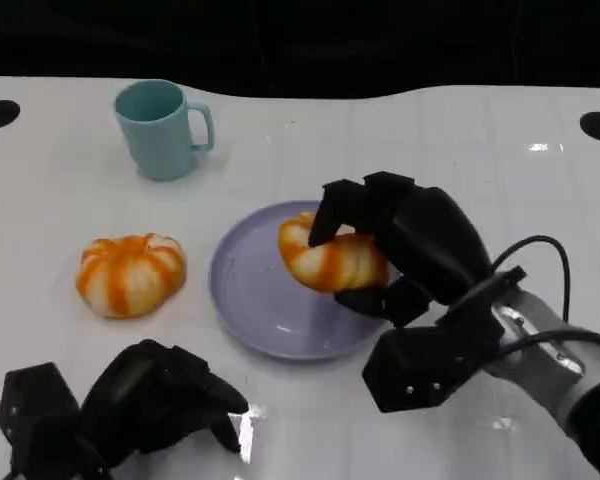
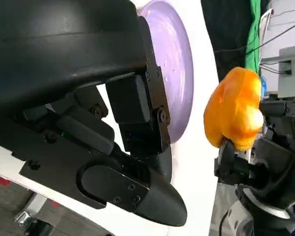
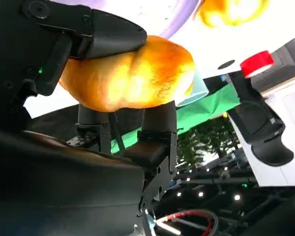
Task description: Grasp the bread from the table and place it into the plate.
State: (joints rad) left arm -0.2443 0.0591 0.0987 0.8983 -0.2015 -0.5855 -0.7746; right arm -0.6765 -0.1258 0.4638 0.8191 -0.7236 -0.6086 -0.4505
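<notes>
White and glossy, the table runs back to a black backdrop, with a dark round hole near each far corner. On it sits a lavender plate, shallow and round, a little right of centre in the head view. The right hand has its black fingers wrapped over a bread roll, orange-striped and lobed like a small pumpkin, and holds it over the far right part of the plate; I cannot tell whether the roll touches the plate. From the right wrist view the same roll is clamped between fingers above and below it. The left wrist view catches it beside the plate's rim, seemingly raised off the surface.

A second bread roll, much the same in colour and shape, lies on the table just left of the plate, apart from its rim. A pale teal mug stands upright farther back, handle pointing right, well apart from both rolls.

The left hand rests low at the near left edge, fingers curled inward with nothing in them, clear of the loose roll.
</notes>
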